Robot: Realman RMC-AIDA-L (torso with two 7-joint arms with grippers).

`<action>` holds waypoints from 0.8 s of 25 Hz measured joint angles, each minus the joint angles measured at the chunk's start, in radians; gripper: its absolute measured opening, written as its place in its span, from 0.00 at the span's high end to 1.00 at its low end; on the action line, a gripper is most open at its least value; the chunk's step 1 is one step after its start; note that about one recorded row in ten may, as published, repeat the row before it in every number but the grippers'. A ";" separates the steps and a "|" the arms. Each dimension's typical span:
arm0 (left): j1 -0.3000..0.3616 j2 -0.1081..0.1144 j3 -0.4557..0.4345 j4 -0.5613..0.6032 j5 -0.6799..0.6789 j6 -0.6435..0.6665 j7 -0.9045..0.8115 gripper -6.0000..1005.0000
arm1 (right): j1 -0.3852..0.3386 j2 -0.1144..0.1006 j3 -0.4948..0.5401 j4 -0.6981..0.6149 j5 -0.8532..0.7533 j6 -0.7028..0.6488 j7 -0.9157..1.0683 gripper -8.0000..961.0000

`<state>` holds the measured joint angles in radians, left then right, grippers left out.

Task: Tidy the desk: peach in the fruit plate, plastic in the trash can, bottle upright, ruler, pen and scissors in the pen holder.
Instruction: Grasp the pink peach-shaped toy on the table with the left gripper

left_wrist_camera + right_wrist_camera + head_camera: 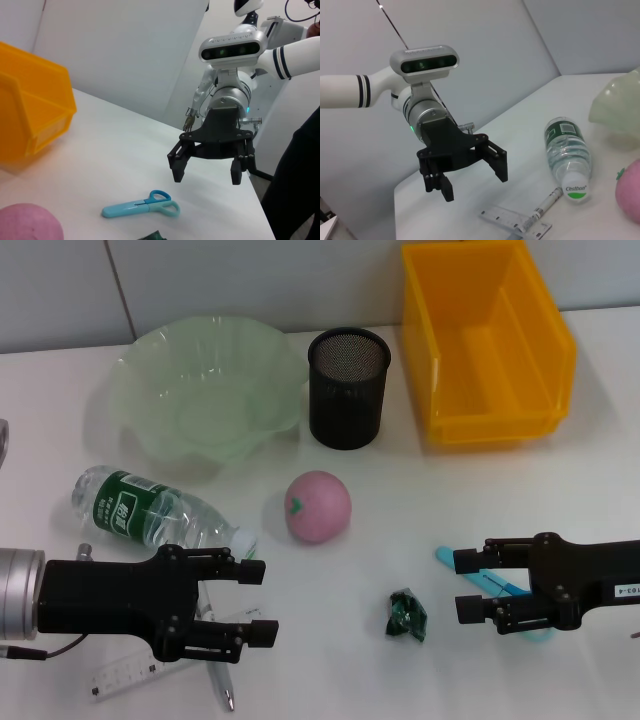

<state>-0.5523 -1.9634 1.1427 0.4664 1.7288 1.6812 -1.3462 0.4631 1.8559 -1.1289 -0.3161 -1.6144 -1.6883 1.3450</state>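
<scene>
Both tools hang well above a white counter (400, 540) with their fingers spread wide and nothing between them. Left tool (255, 602) sits at the near left, black, fingers pointing toward the middle, directly over a white ruler (130, 670) and a pen (222, 685) that lie crossed beneath it. Right tool (467, 585) sits at the near right, fingers also pointing inward, over a pair of light blue scissors (500, 585) lying flat; in the left wrist view the scissors (142, 205) rest closed on the counter just beside that open tool (207, 170). A clear water bottle (155, 510) with a green label lies on its side just beyond the left tool, cap pointing toward the middle. A pink peach (318, 506) rests on the counter near the centre, between the bottle cap and the right side. A crumpled dark green plastic wrapper (406, 615) lies between the two tools, nearer the right one. Along the far edge stand, from left to right, a pale green ruffled fruit plate (130, 390), a black mesh pen holder (348, 388) and an orange bin (545, 360) serving as the trash can. The right wrist view shows the left tool (472, 172) open above the ruler (512, 222), with the bottle (567, 152) lying beside it.
</scene>
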 joint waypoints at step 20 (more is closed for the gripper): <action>0.003 -0.005 0.002 0.000 -0.001 0.004 0.008 0.23 | -0.002 0.003 0.000 0.002 -0.002 -0.008 0.001 0.19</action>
<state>-0.5494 -1.9681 1.1442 0.4666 1.7282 1.6850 -1.3380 0.4616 1.8591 -1.1289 -0.3141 -1.6169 -1.6966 1.3462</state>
